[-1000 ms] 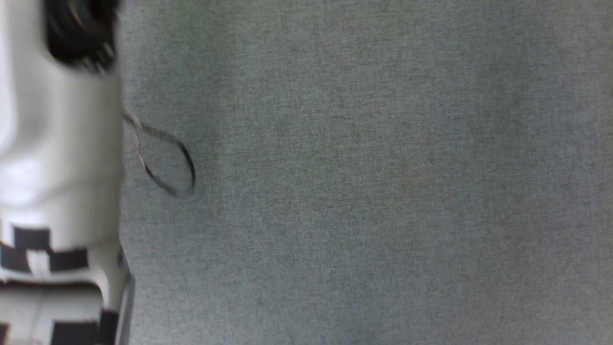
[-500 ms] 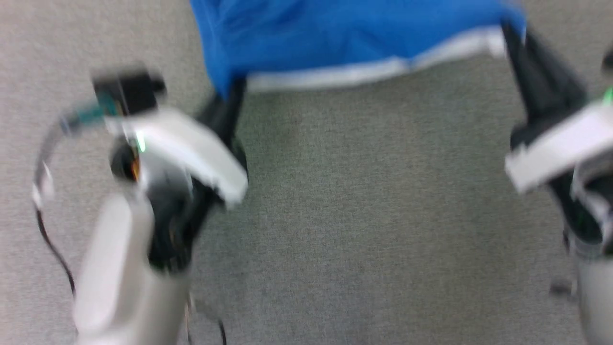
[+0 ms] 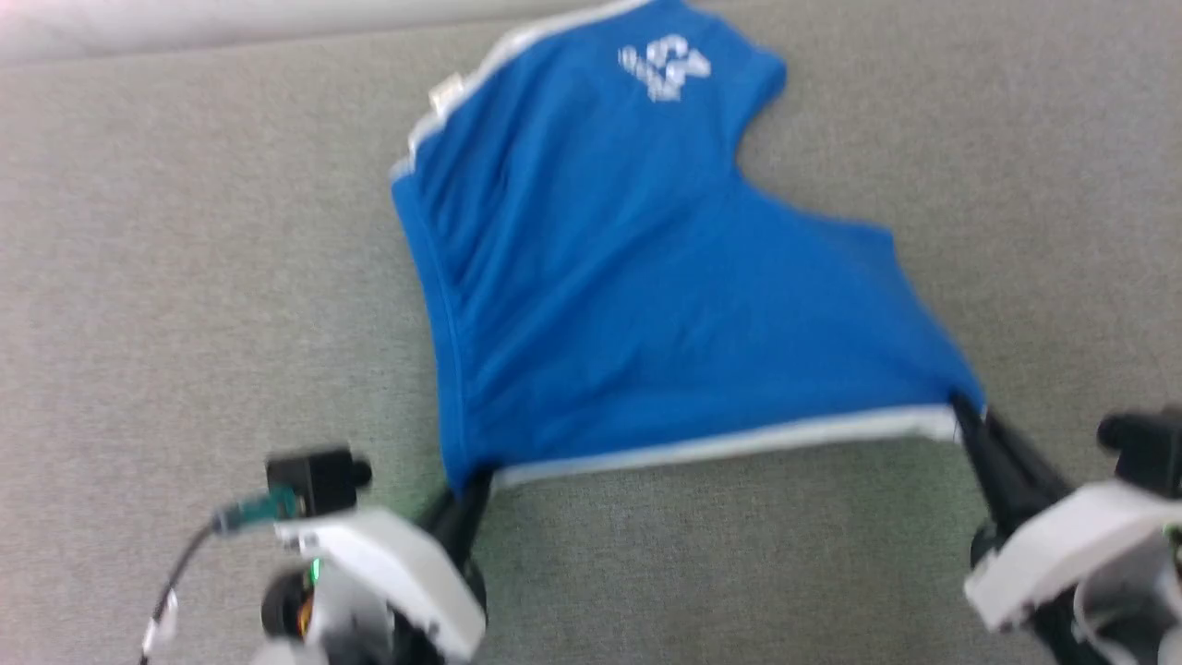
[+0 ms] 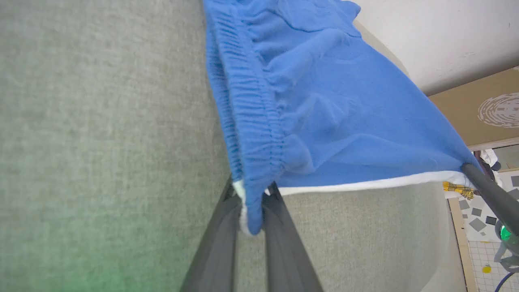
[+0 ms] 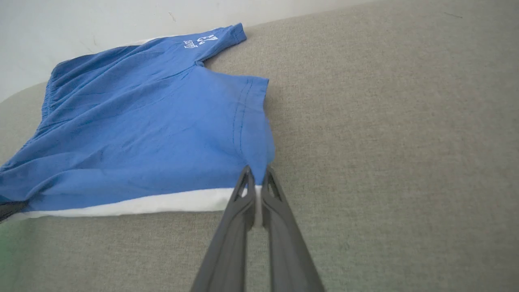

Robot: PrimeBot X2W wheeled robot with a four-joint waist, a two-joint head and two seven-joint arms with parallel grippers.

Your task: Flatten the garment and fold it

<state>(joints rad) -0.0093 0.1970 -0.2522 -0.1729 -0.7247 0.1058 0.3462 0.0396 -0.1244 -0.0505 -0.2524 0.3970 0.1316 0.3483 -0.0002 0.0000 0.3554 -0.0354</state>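
Observation:
The garment [image 3: 646, 305], bright blue shorts, is stretched out over the grey padded surface [image 3: 185, 277], with a white side stripe along its near edge. My left gripper [image 3: 473, 482] is shut on the near left corner, at the gathered waistband [image 4: 251, 134]. My right gripper [image 3: 965, 417] is shut on the near right corner, at the end of the white stripe [image 5: 162, 202]. The left wrist view shows my left gripper [image 4: 251, 207] pinching the garment [image 4: 344, 121]. In the right wrist view my right gripper [image 5: 256, 182] clamps the garment [image 5: 142, 134]. The far leg with white print [image 3: 665, 65] lies flat.
The grey surface ends at a pale edge [image 3: 231, 28] near the garment's far side. A black cable [image 3: 175, 573] loops beside my left wrist. A brown board [image 4: 486, 113] and a tiled floor [image 4: 478, 227] lie past the surface's edge.
The head camera has swung up, from bare grey surface to the whole garment. Both grippers stay shut on the near corners, with the garment stretched between them.

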